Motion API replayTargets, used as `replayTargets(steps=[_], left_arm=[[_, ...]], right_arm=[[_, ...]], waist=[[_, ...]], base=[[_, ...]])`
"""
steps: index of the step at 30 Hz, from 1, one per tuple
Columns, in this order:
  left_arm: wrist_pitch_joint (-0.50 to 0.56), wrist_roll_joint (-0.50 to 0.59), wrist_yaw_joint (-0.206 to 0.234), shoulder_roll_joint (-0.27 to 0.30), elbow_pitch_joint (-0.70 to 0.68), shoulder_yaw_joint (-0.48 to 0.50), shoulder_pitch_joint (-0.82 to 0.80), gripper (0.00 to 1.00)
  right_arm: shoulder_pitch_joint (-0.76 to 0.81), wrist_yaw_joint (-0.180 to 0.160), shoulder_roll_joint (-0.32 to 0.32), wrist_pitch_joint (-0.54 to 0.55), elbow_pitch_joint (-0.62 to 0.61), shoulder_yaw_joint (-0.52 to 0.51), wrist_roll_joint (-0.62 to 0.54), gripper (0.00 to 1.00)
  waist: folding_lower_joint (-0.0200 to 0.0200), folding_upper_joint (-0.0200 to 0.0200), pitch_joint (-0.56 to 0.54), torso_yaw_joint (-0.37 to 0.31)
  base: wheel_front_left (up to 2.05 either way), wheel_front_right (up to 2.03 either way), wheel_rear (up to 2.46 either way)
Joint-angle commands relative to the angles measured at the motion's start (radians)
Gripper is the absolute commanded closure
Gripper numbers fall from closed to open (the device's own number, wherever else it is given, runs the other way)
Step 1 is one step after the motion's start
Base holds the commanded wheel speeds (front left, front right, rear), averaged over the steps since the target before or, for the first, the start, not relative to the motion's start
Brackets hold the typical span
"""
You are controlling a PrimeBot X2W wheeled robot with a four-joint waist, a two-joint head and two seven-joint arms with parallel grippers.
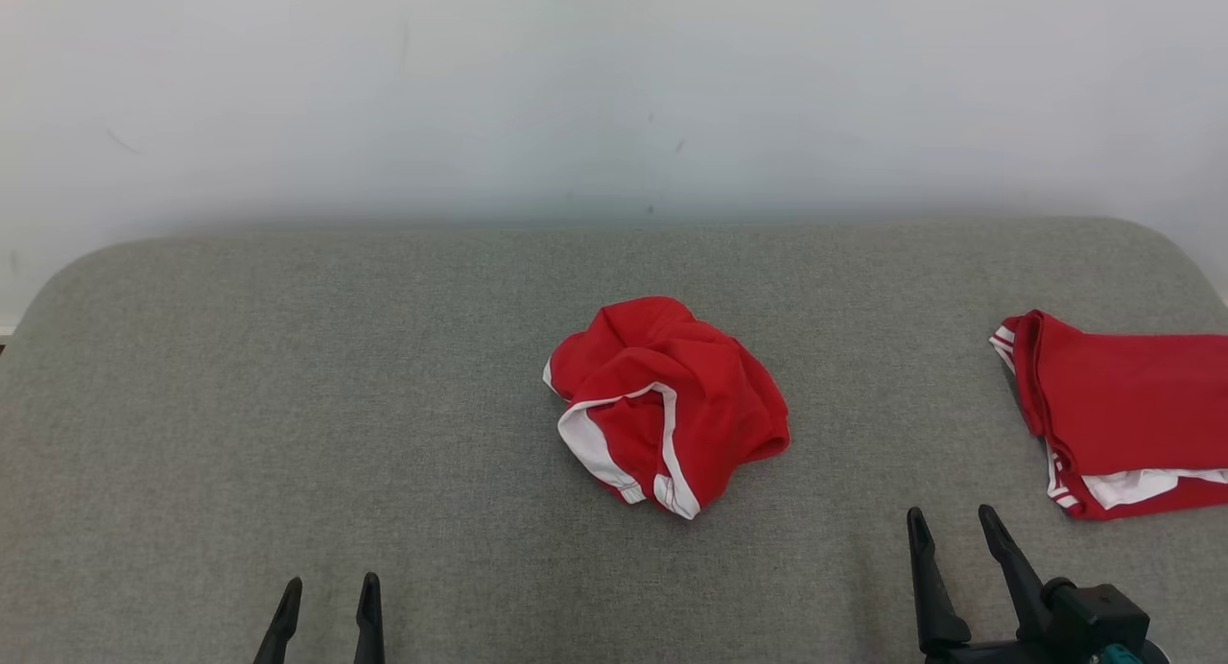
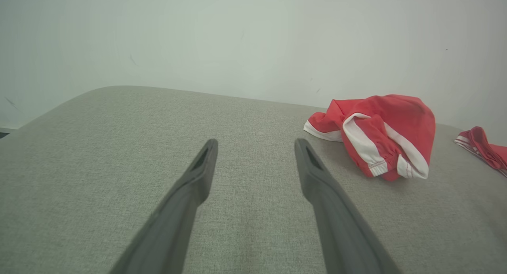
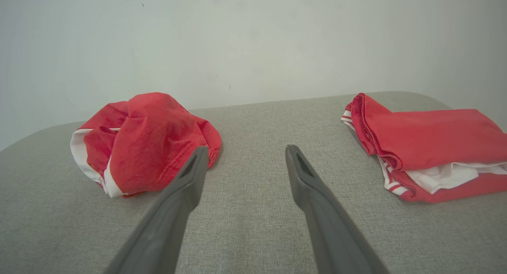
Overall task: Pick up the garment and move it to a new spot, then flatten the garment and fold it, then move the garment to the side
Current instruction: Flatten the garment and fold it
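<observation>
Red cloth with white trim, the garment (image 1: 667, 405) sits bunched in a loose heap near the middle of the grey padded surface (image 1: 288, 405), and nothing is touching it. A white band curls across the side of the heap nearest me. On the head view my left gripper (image 1: 331, 581) is low at the near edge, off to the garment's left and well apart from it. Its two dark fingers are spread, pointing away from me over bare fabric, with nothing between them. My right gripper (image 1: 952, 512) is at the near right, fingers likewise wide apart and holding nothing. It is near the garment but clear of it. Through the right wrist view I have the heap to the left of the fingers and a folded pile of clothes (image 1: 1127, 410) to the right. That pile is red too, lies flat at the far right of the surface, and shows a white layer between its red ones along the near side. A pale wall (image 1: 614, 88) rises just behind the surface's rounded far edge.
</observation>
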Motion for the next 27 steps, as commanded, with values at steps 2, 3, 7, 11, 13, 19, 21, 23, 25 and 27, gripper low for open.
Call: replayTargets(steps=[2,3,7,11,13,19,21,23,25,27], left_arm=[[-0.002,0.003,-0.006,-0.004,0.002,0.000,-0.005,0.00],[-0.002,0.004,-0.006,-0.005,0.003,-0.001,-0.005,0.00],[-0.002,0.003,-0.007,-0.007,0.005,-0.002,-0.007,0.00],[-0.002,0.006,-0.005,-0.007,0.022,-0.025,-0.031,0.00],[-0.002,0.010,-0.005,0.003,0.040,-0.045,-0.053,0.00],[0.022,-0.019,-0.005,0.050,0.118,-0.150,-0.178,0.00],[0.033,-0.037,-0.005,0.059,0.150,-0.202,-0.227,0.00],[0.036,-0.047,-0.006,0.067,0.181,-0.251,-0.273,0.00],[0.048,-0.040,-0.004,0.074,0.229,-0.264,-0.320,0.00],[0.071,-0.039,0.016,0.065,0.286,-0.259,-0.365,0.00]], right_arm=[[-0.014,-0.003,-0.001,-0.004,0.003,-0.002,-0.001,0.00],[-0.014,-0.003,-0.001,-0.004,0.004,-0.003,-0.002,0.00],[-0.016,-0.003,0.000,-0.003,0.005,-0.001,-0.004,0.00],[-0.017,-0.003,0.000,0.000,0.001,0.009,-0.001,0.00],[-0.021,-0.003,-0.001,0.000,-0.001,0.014,0.001,0.00],[-0.037,-0.003,0.000,-0.003,-0.004,0.017,0.008,0.00],[-0.041,-0.003,-0.001,-0.006,-0.003,0.013,0.008,0.00],[-0.044,-0.003,0.000,-0.007,0.000,0.014,0.010,0.00],[-0.055,-0.003,-0.001,-0.012,0.000,0.016,0.012,0.00],[-0.062,-0.003,0.000,-0.015,0.002,0.017,0.012,0.00]], waist=[[0.0000,0.0000,0.002,-0.001],[0.0000,0.0000,0.002,-0.002],[0.0000,0.0000,0.002,-0.007],[0.0000,0.0000,0.006,-0.030],[0.0000,0.0000,0.013,-0.048],[0.0000,0.0000,0.047,-0.116],[0.0000,0.0000,0.060,-0.140],[0.0000,0.0000,0.071,-0.163],[0.0000,0.0000,0.081,-0.187],[0.0000,0.0000,0.090,-0.208]], base=[[0.00,0.00,0.00],[0.00,0.00,0.00],[0.00,0.00,0.00],[0.00,0.00,0.00],[0.00,0.00,0.00],[0.00,0.00,0.00],[0.00,0.00,0.00],[0.00,0.00,0.00],[0.00,0.00,0.00],[0.00,0.00,0.00]])
